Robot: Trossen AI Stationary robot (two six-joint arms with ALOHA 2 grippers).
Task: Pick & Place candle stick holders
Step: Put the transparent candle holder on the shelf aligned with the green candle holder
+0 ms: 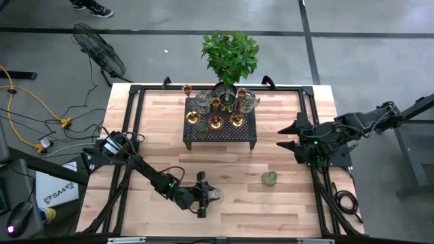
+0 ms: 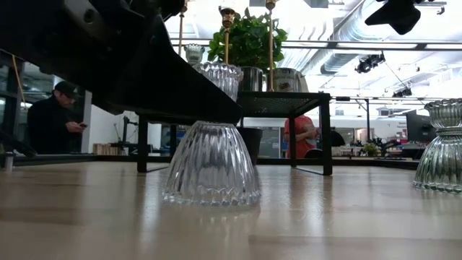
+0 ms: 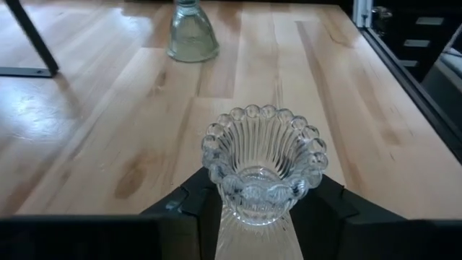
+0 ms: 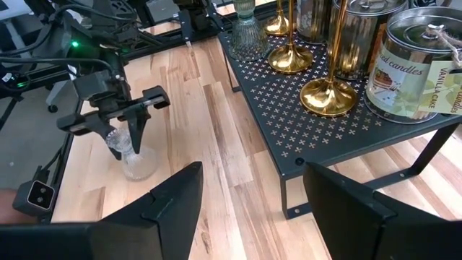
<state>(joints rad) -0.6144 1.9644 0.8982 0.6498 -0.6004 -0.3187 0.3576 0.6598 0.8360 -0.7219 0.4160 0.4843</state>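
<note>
With its jaws set either side of the clear glass holder [image 3: 263,165] on the table's near edge, the left gripper [image 1: 205,194] must pinch that slick, breakable ribbed waist gently, while the right gripper [image 1: 290,137] waits open beside the black stand [image 1: 220,132].

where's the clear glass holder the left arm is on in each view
High view: clear glass holder low centre, at the left pincer.
Low view: large, left of centre, under the dark arm.
Left wrist view: bottom centre, between the pincer's fingers.
Right wrist view: far left, under the other arm's pincer.
Shared landmark: the black perforated stand, visible in all views, though only a leg and foot in the left wrist view.
</note>
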